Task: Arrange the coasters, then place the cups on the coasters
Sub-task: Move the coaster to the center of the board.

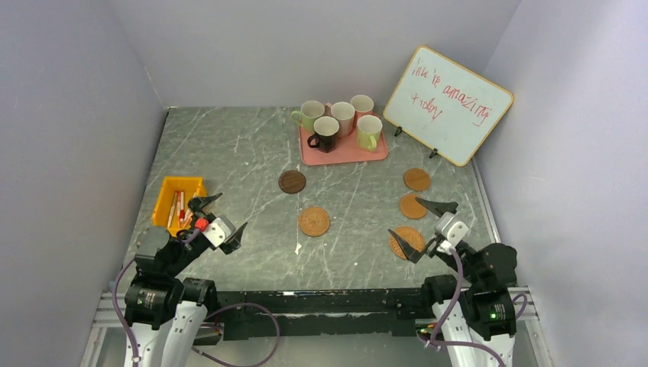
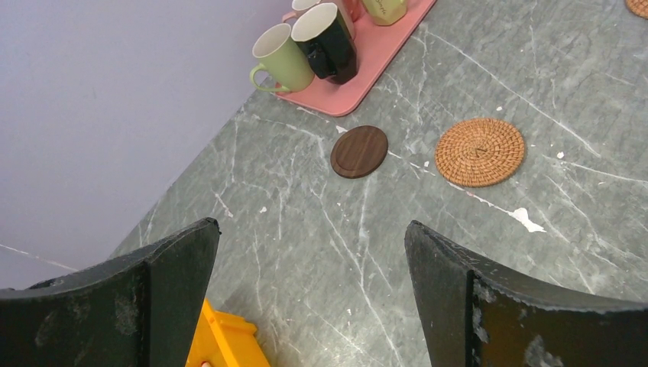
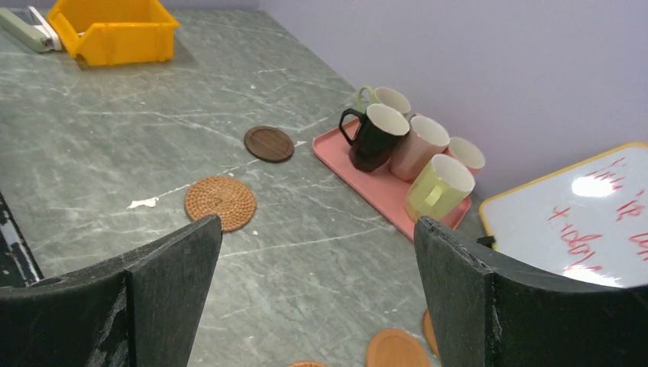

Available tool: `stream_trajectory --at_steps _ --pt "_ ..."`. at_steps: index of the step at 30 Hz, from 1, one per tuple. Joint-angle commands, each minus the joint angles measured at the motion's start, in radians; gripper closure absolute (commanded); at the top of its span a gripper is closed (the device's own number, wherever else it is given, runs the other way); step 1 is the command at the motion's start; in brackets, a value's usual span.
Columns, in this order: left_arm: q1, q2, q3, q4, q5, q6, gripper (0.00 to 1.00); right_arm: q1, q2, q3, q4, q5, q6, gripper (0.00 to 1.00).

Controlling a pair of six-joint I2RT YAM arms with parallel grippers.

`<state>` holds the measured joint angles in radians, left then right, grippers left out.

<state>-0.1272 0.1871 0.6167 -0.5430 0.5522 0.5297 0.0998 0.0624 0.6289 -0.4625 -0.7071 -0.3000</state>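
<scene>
On table (image 1: 229, 153): coasters (image 1: 314, 221) scattered, cups (image 1: 326, 131) on pink tray (image 1: 367, 153). Spread, empty: left gripper (image 1: 229, 212), right gripper (image 1: 405, 216). Judged step: arranging coasters; next, grasp nearest.

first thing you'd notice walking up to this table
Five mugs crowd a pink tray at the far middle of the table. A whiteboard with red scribble leans in the far right corner, and a yellow bin sits at the near left. Five coasters lie scattered and bare across the middle and right.
</scene>
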Motion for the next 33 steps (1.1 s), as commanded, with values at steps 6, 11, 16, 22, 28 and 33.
stream_trajectory --at_steps 6,11,16,22,28,33 --pt "0.007 0.023 0.017 0.050 -0.035 -0.047 0.04 -0.046 0.454 0.180 -0.062 0.012 0.053 0.00" --pt "0.008 0.046 0.018 0.068 -0.045 -0.062 0.04 -0.046 0.624 0.251 -0.072 0.023 0.088 0.00" --pt "0.008 0.147 0.016 0.093 -0.043 -0.040 0.04 -0.044 0.748 0.350 -0.099 0.035 0.100 0.00" --pt "0.008 0.312 0.020 0.141 -0.147 0.013 0.04 -0.009 0.870 0.428 -0.093 0.134 0.150 0.01" --pt "0.005 0.421 0.041 0.175 -0.193 0.030 0.04 0.103 0.937 0.417 -0.041 0.392 0.214 0.00" --pt "-0.003 0.503 0.074 0.216 -0.280 0.013 0.04 0.137 0.947 0.413 -0.023 0.610 0.219 0.00"
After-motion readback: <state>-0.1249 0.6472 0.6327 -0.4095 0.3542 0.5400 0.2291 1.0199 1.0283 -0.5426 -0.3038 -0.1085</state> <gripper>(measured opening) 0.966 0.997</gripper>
